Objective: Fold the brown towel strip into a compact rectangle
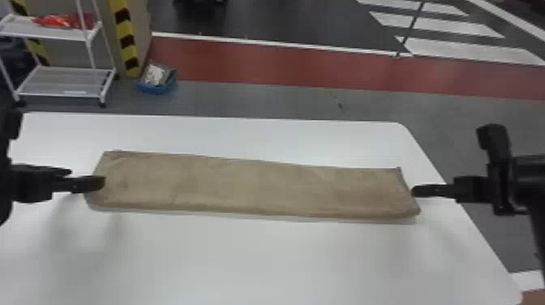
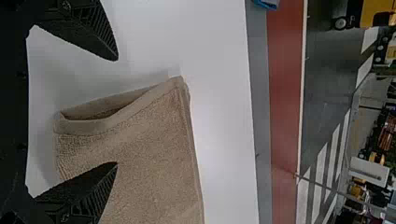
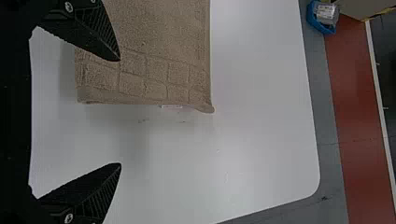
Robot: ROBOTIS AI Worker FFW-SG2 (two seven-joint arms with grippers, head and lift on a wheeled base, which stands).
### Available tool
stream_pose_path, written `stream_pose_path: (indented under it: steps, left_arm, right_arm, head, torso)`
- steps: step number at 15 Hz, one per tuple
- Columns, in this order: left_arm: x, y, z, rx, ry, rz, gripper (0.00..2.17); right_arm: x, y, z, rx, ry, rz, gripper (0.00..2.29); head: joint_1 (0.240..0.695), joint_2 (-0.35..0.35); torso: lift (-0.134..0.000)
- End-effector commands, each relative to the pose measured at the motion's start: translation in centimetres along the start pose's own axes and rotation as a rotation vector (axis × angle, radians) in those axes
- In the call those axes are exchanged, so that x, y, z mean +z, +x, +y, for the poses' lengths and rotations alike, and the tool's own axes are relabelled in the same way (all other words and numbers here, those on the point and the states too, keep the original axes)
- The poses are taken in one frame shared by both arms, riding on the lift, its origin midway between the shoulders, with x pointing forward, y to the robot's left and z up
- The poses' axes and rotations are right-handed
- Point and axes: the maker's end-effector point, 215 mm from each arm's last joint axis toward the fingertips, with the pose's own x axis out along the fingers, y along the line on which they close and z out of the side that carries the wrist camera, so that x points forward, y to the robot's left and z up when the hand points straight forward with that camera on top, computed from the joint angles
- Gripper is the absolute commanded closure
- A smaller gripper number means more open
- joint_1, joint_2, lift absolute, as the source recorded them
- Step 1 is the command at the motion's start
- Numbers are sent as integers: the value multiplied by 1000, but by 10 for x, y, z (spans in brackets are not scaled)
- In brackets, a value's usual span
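The brown towel strip (image 1: 251,186) lies flat and lengthwise across the white table. At its left end is my left gripper (image 1: 101,183), over the short edge; my right gripper (image 1: 415,190) is just beside the right end. In the left wrist view my left gripper (image 2: 117,112) is open around the towel's end (image 2: 144,140), where the layers part in a small fold. In the right wrist view my right gripper (image 3: 120,112) stands open, one finger over the towel (image 3: 149,70) and the other over bare table.
The white table (image 1: 251,259) has its far edge behind the towel and its right edge under the right arm. On the floor beyond are a white shelf rack (image 1: 61,81) and a blue bin (image 1: 157,87).
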Motion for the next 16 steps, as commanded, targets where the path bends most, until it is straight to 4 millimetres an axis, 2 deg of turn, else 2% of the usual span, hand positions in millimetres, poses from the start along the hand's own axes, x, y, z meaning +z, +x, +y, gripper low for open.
stream_pose_path:
  steps: [1,6,11,12,14,16]
  left_arm:
    - [1,6,-5,-2,-32,-5,90]
    - [-3,11,2,53,-73,2,90]
    - [-16,27,-13,22,-137,36,147]
    - [-13,29,-17,9,-144,28,161]
    - [-12,29,-24,-18,-154,24,302]
    - [-11,29,-33,-59,-156,24,613]
  right_arm:
    - [-4,-3,-5,-6,7,-1,83]
    - [-11,-16,-18,-22,14,-7,83]
    - [-10,-16,-21,-25,10,-16,83]
    - [-11,-16,-21,-26,13,-16,83]
    - [-10,-17,-23,-27,17,-19,83]
    - [-11,-18,-25,-28,22,-19,83]
  head:
    - [695,-196]
    - [695,-210]
    - [695,-229]
    - [695,-233]
    - [695,-243]
    - [695,-251]
  torso:
    - [-120]
    - [-120]
    - [-120]
    - [-120]
    - [-120]
    - [-120]
